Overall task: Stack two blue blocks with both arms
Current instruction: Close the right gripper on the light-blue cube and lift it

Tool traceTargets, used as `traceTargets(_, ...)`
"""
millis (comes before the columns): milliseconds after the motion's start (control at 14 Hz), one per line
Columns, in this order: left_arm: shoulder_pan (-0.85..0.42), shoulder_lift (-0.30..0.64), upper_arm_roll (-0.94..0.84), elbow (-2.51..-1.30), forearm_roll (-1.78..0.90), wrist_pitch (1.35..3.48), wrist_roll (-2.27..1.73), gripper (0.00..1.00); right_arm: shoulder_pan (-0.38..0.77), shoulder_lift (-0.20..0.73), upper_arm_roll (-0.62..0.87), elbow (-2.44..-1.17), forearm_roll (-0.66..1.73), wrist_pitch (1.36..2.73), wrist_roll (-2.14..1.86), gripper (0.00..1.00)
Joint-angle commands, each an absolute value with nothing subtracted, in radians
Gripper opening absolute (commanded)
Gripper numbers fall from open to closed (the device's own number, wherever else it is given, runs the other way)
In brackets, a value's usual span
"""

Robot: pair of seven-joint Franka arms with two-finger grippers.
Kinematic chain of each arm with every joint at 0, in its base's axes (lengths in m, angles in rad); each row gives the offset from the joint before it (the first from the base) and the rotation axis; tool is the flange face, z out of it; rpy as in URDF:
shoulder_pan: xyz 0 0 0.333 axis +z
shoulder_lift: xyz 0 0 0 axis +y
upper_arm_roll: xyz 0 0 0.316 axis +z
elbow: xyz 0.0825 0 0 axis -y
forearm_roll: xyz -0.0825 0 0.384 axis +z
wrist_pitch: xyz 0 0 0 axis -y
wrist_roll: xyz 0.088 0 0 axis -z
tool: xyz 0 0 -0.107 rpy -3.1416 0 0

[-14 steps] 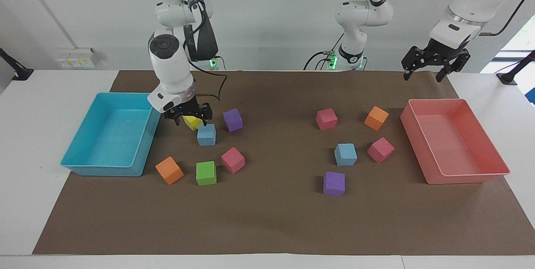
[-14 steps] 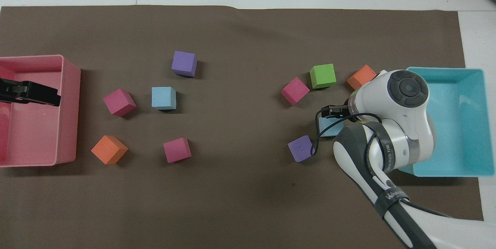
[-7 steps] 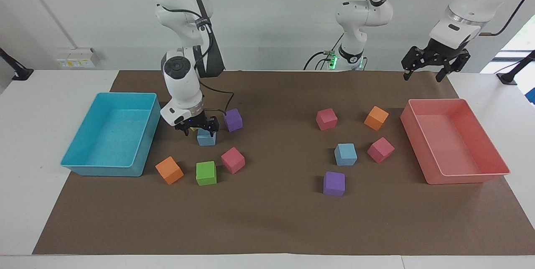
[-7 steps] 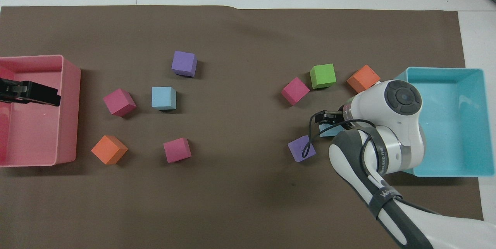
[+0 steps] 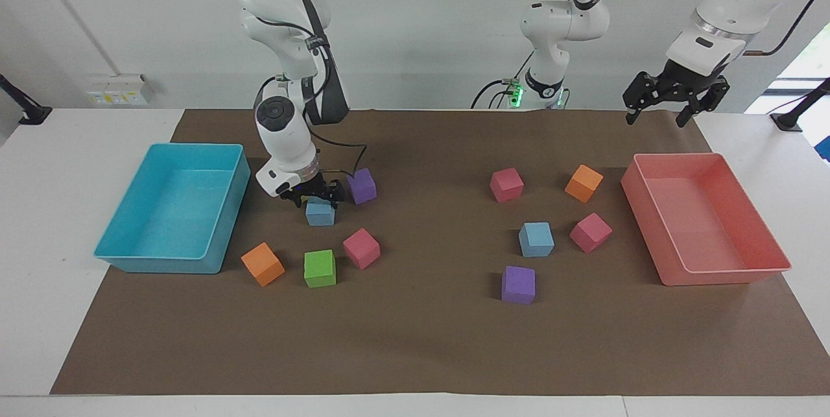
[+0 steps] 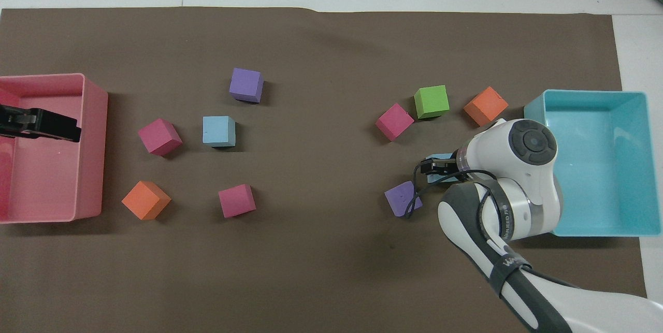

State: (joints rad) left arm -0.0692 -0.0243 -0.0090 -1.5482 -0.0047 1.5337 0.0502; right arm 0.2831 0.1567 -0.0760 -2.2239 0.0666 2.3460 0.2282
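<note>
One blue block (image 5: pixel 320 215) (image 6: pixel 441 157) lies near the cyan tray, mostly covered by the right arm in the overhead view. My right gripper (image 5: pixel 319 198) (image 6: pixel 432 166) hangs open directly over it, fingertips down at about the level of its top face, one to each side. The other blue block (image 5: pixel 536 239) (image 6: pixel 218 131) sits toward the left arm's end of the table, among pink, orange and purple cubes. Up in the air over the robots' end of the pink tray, my left gripper (image 5: pixel 655 120) (image 6: pixel 52 127) waits open and holds nothing.
The cyan tray (image 5: pixel 110 245) and pink tray (image 5: pixel 726 276) stand at the two ends of the brown mat. A purple cube (image 5: pixel 361 185) sits right beside the right gripper. Pink (image 5: pixel 361 248), green (image 5: pixel 320 268) and orange (image 5: pixel 262 264) cubes lie farther from the robots.
The right gripper has moved away from the cyan tray toward the purple cube and come down over the blue block, staying open. The left arm has not moved.
</note>
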Motion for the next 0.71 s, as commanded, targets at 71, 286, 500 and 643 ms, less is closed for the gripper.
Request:
traceTargets(71,-0.057,-0.035,-0.014,-1.548,-0.017,1.523,0.044,1.0,0.284,0.135,-0.077,-2.264,0.087,2.378,0.19,1.0)
traceTargets(286,-0.057,-0.035,-0.014,-1.546,-0.017,1.523,0.044,1.0,0.284,0.137,-0.075,-2.269,0.087,2.39,0.192,1.0)
traceTargets(500,-0.057,-0.035,-0.014,-1.548,-0.017,1.523,0.044,1.0,0.284,0.133,-0.075,-2.283,0.086,2.408,0.178,0.26)
traceTargets(643,-0.057,-0.035,-0.014,-1.548,-0.017,1.523,0.044,1.0,0.284,0.143,-0.075,-2.261,0.115,2.401,0.163,0.0)
